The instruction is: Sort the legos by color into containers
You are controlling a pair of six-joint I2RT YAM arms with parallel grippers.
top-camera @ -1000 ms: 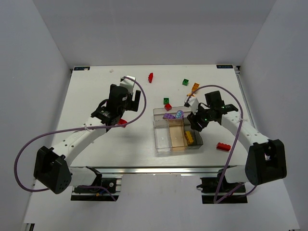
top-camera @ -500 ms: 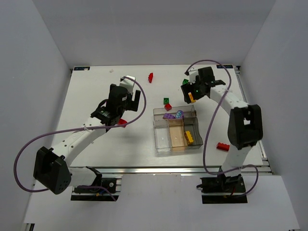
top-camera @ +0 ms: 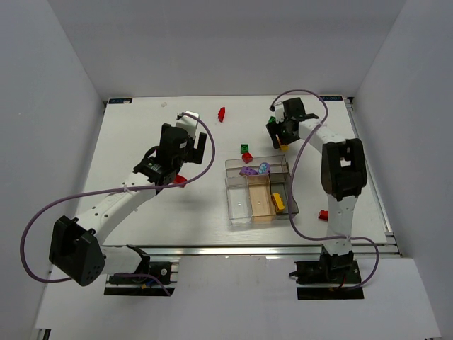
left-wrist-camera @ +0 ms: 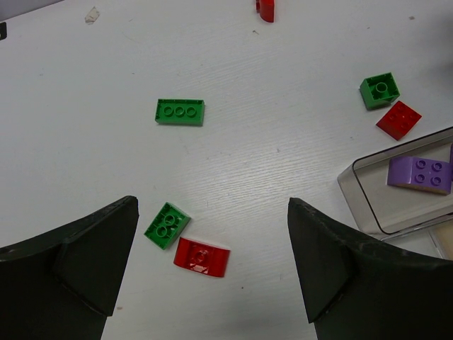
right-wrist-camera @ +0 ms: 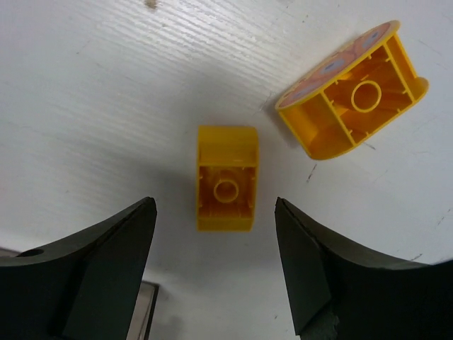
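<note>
Since the small yellow brick (right-wrist-camera: 226, 177) lies hollow-side up on the table (top-camera: 141, 127) just beyond the tray (top-camera: 229, 198), centred between the right gripper's (right-wrist-camera: 212, 204) spread, empty jaws, long axis across their closing line, a straight drop should do.

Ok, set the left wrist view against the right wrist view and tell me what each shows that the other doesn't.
Left wrist only: green bricks, red pieces, and a lilac brick inside the clear tray.
Right wrist only: a small yellow brick between the fingers and a rounded yellow piece, both showing hollow undersides.
Both: the white table, and the left claw and right claw, each open and gripping nothing.
</note>
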